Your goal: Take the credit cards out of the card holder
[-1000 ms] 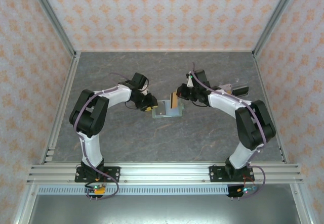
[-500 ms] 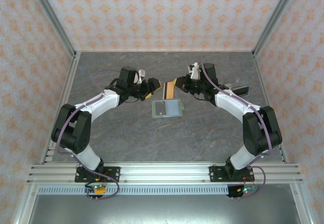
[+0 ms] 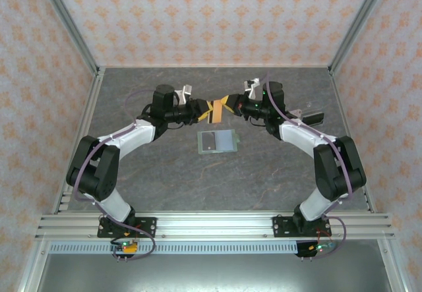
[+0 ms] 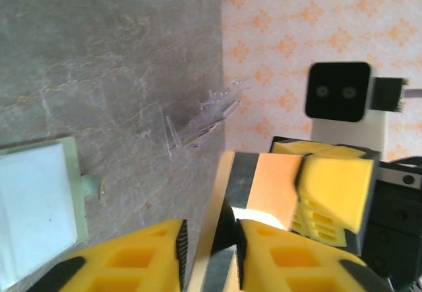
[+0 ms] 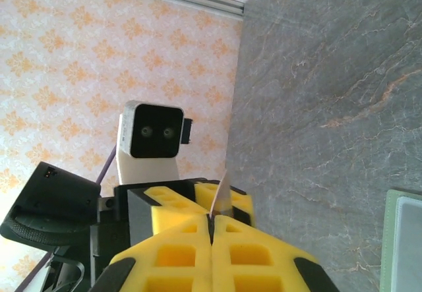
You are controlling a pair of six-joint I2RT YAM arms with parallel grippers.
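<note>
A: Credit cards [image 3: 215, 109]: orange and black, held in the air just beyond the card holder [image 3: 217, 140], which lies open and flat.
B: Grippers?
A: Right gripper [image 5: 212, 223] is pinched tight on one end. Left gripper [image 4: 210, 239] is narrowed onto the other end, card edge between its pads.
B: Handling?
A: Probably light, stiff and slick. Take the flat faces near a short end; edges would slip.

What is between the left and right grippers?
The orange card, seen from the top camera: right gripper shut on one end, the other end inside the left gripper.
</note>
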